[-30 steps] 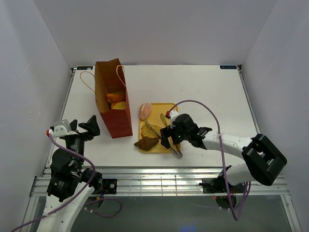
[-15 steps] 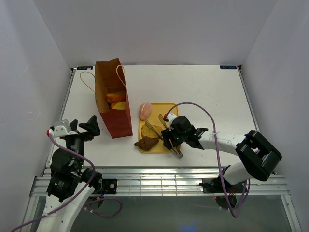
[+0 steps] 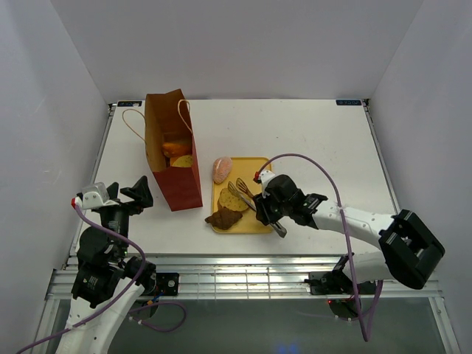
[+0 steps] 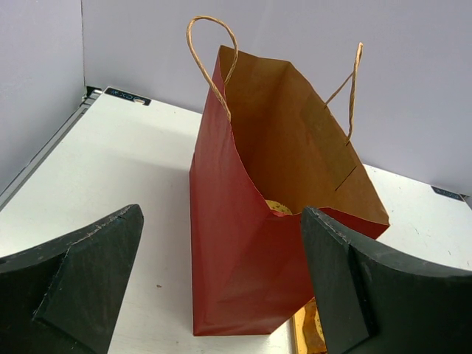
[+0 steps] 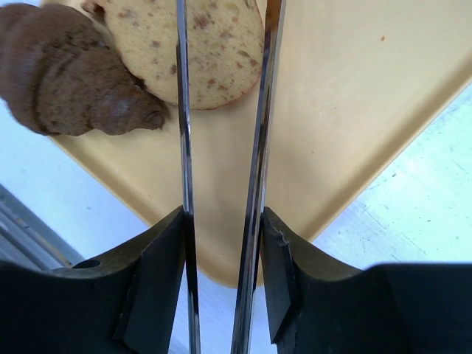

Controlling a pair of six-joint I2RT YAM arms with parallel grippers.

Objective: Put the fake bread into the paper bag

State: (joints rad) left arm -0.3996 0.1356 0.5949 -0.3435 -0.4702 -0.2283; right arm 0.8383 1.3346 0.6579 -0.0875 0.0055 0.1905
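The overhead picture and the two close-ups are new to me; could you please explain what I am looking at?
The machine is two robot arms bolted at the near edge of a table. The overhead picture comes from a fixed camera above and behind them. Each close-up comes from a camera on one wrist, so that arm's own black fingers frame the view. The left gripper is open and empty, facing the red-brown paper bag, which stands upright with some toy bread inside. The right gripper is closed on silver tongs, which reach over a yellow tray. On the tray lie a brown croissant and a speckled slice; a pink roll rests at its far left corner.
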